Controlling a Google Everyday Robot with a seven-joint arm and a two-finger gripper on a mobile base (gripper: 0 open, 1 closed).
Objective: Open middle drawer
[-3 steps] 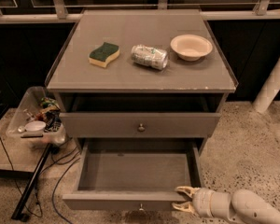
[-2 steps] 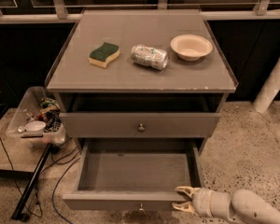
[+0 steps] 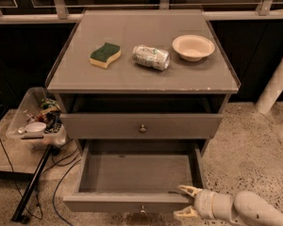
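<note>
The middle drawer (image 3: 104, 125) sits shut in the cabinet, its flat grey front flush under the dark recess below the worktop (image 3: 132, 81). It looks like a rigid, wide box that should slide straight out on its runners with a steady, moderate pull. It is neither fragile nor soft, though a pull off to one side may make it bind. The only place to take hold is the small round metal knob (image 3: 142, 128) at the centre of the front. The knob is smooth and likely slippery, so the grip should close squarely behind its head.

Below it, the bottom drawer (image 3: 108, 202) stands pulled out and looks empty. The gripper (image 3: 185, 202) is low at that drawer's front right end, well apart from the knob. Its fingers (image 3: 189, 190) are spread apart, one tip over the front's top edge and one before it, and they hold nothing. I cannot tell whether they touch the front.
</note>
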